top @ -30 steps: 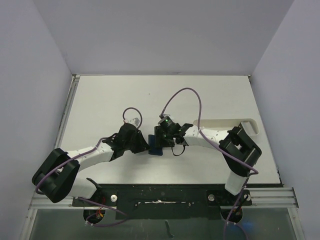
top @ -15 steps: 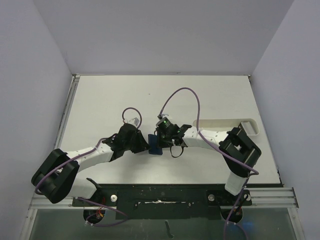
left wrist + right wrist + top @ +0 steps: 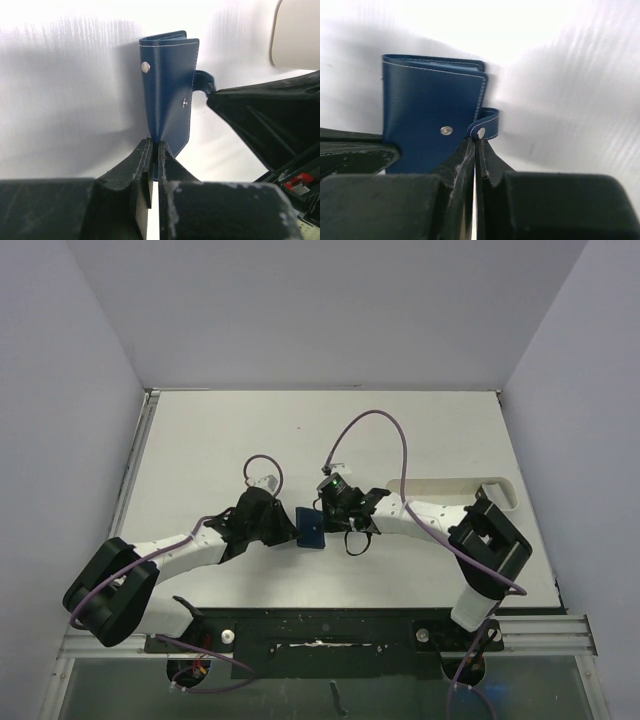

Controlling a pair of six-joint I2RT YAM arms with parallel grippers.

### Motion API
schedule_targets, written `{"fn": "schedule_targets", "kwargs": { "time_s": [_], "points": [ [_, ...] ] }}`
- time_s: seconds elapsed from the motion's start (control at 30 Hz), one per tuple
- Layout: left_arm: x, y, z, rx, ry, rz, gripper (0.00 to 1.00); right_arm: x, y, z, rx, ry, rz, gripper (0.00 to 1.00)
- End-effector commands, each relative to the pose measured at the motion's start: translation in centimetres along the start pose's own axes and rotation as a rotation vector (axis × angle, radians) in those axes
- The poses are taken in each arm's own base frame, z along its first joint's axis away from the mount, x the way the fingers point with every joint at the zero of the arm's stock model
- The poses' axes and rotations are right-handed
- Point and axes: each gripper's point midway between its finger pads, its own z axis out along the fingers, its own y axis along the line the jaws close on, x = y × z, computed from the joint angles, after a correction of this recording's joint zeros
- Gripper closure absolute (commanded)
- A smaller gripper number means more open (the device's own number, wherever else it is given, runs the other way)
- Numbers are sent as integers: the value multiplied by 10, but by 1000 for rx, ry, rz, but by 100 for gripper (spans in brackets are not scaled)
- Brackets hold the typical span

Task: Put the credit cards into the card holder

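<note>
Left wrist view has the left gripper pinched shut on 1 corner of the holder. The holder sits folded between the 2 arms, about mid-desk and nearer the near edge. Whether it touches the desk I cannot tell. The right gripper is closed on the small strap.

Both holds are thin. A pull to open the fold could, I judge, slide the strap or the corner free, or twist the holder if the arms move unevenly. The 2 grippers sit very close, so a bump is a risk.

White cards show in the right end of a white tray. The tray lies toward the right edge, well apart, and purple cables arch above the arms.
</note>
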Motion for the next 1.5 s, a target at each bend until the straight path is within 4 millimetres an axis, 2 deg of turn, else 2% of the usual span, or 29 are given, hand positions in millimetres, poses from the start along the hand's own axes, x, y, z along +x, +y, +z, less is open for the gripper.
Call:
{"fn": "schedule_targets", "kwargs": {
  "time_s": [0.0,0.1,0.23,0.33,0.47,0.57,0.67,0.83,0.87,1.07,1.37,1.47],
  "points": [
    [-3,3,0,-19,-17,15,100,-18,-23,-14,91,-89,-15,100],
    [-3,5,2,-26,-12,13,100,-20,-25,-17,87,-95,-18,100],
    [-8,-1,2,-22,-12,9,98,-23,-17,-25,40,-105,-23,100],
    [-16,-1,0,-46,-28,12,75,-30,-6,-38,-19,-131,-16,100],
    [-35,-3,-10,-58,-71,14,57,-41,17,-56,-139,-162,-7,100],
    [-50,3,-23,-78,-109,7,53,-51,34,-71,-229,-191,12,100],
    [-72,-2,-39,-54,-156,-6,49,-58,52,-82,-318,-211,34,100],
    [-83,-4,-58,16,-176,-32,47,-63,72,-89,-425,-219,75,100],
    [-85,-10,-62,43,-182,-26,46,-62,71,-88,-424,-216,78,100],
    [-66,-9,-53,108,-126,-25,45,-57,55,-77,-370,-199,118,100],
    [-52,20,-32,10,-68,-16,47,-40,7,-69,-201,-182,128,100],
    [-48,24,-26,5,-54,-12,47,-34,-5,-70,-180,-183,141,100]
  ]
}}
